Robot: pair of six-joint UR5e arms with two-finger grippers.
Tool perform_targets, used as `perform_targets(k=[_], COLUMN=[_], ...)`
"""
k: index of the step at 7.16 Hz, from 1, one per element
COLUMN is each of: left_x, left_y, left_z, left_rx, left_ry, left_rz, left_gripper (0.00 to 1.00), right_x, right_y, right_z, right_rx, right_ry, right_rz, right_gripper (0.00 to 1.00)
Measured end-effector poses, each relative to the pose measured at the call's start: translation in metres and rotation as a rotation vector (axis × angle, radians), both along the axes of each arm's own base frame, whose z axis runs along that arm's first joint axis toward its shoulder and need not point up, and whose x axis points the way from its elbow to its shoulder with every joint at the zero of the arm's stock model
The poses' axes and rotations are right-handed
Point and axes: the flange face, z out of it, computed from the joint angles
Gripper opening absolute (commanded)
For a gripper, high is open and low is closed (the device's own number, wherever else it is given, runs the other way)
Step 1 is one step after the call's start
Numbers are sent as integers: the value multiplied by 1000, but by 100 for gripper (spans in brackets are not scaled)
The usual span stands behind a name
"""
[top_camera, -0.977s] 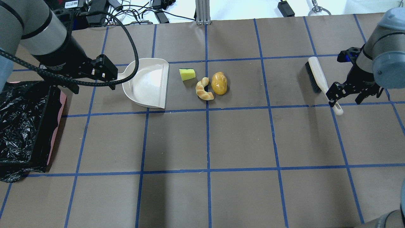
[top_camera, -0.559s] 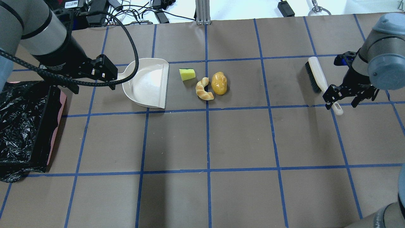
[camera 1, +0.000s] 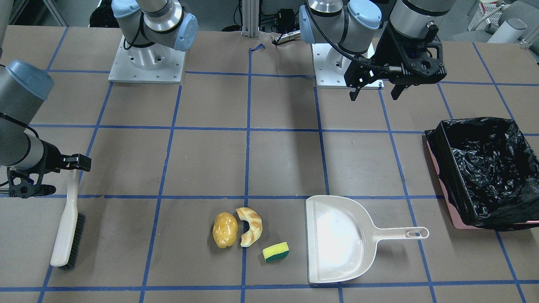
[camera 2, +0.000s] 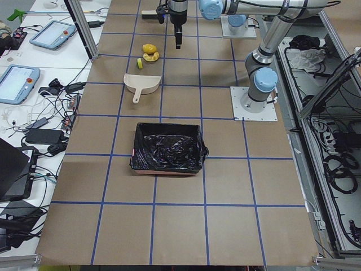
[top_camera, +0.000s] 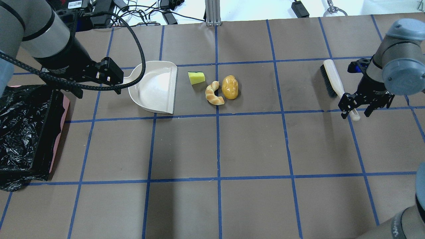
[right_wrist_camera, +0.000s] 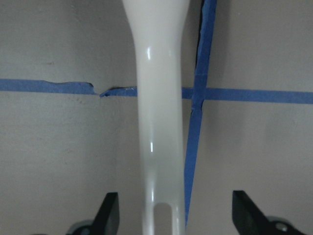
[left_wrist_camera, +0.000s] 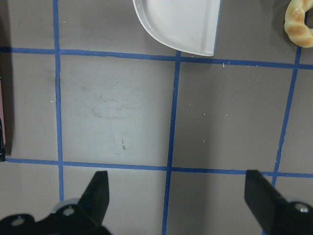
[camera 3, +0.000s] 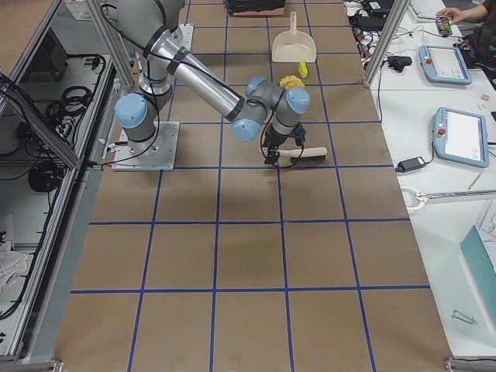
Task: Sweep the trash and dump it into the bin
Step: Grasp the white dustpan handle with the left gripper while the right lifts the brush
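The trash lies in a cluster: a glossy potato (top_camera: 230, 87), a tan croissant (top_camera: 214, 94) and a yellow-green sponge (top_camera: 196, 77). The beige dustpan (top_camera: 156, 88) lies just left of them, its mouth toward them. The bin (top_camera: 26, 132), pink with a black bag, stands at the left edge. My left gripper (top_camera: 99, 93) is open and empty, held high near the dustpan's handle. My right gripper (top_camera: 356, 113) is open, its fingers either side of the white brush's handle (right_wrist_camera: 159, 147). The brush (top_camera: 332, 79) lies flat on the table.
The table is brown paper with a blue tape grid. Cables and power bricks (top_camera: 132, 13) lie beyond its far edge. The arm bases (camera 1: 145, 63) stand at the robot's side. The bin also shows in the front-facing view (camera 1: 463, 225).
My right gripper has moved left and down over the end of the brush handle and now straddles it. The left arm, dustpan and trash have not moved.
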Motion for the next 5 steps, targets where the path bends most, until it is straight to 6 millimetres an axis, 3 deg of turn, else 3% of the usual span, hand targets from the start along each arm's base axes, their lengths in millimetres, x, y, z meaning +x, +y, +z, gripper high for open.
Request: perform_targets(k=[1,4,5], left_x=[0,1,3], left_y=[0,0,-2], left_z=[0,0,-2], left_rx=[0,1,4], left_ry=[0,0,1], left_rz=[0,0,-7], left_gripper=[100,100,100], right_x=[0,1,1], right_y=[-1,-2,-2], right_z=[1,1,1], right_rx=[-4,-7,-7], right_ry=[-2,-7,-8], right_rz=[-2,-6,-7], right_gripper=[68,67,56])
